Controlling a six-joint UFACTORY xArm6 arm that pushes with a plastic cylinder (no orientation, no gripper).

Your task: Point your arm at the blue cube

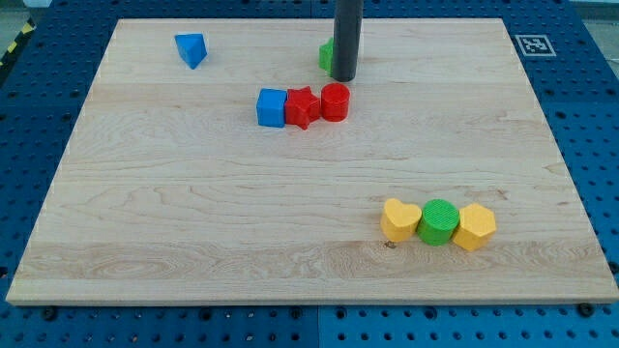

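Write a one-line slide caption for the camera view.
My tip rests beside a partly hidden green block, up and to the view's right of the blue cube that heads a red row.

1. The bench (290, 242) is pale wood with visible grain, smooth and matt.
2. The base (590, 116) around it is blue, with rows of small holes, and looks like painted metal.
3. The rod (345, 39) is dark grey with a dull, slightly satin sheen down to my tip (343, 77).
4. The blue cube (272, 107), red star (302, 107) and red cylinder (335, 101) look like smooth matt plastic.
5. The yellow heart (399, 219), green cylinder (439, 222) and yellow hexagon (474, 227) share that finish.
6. The marker (533, 44) at the far right is flat, printed black on white.
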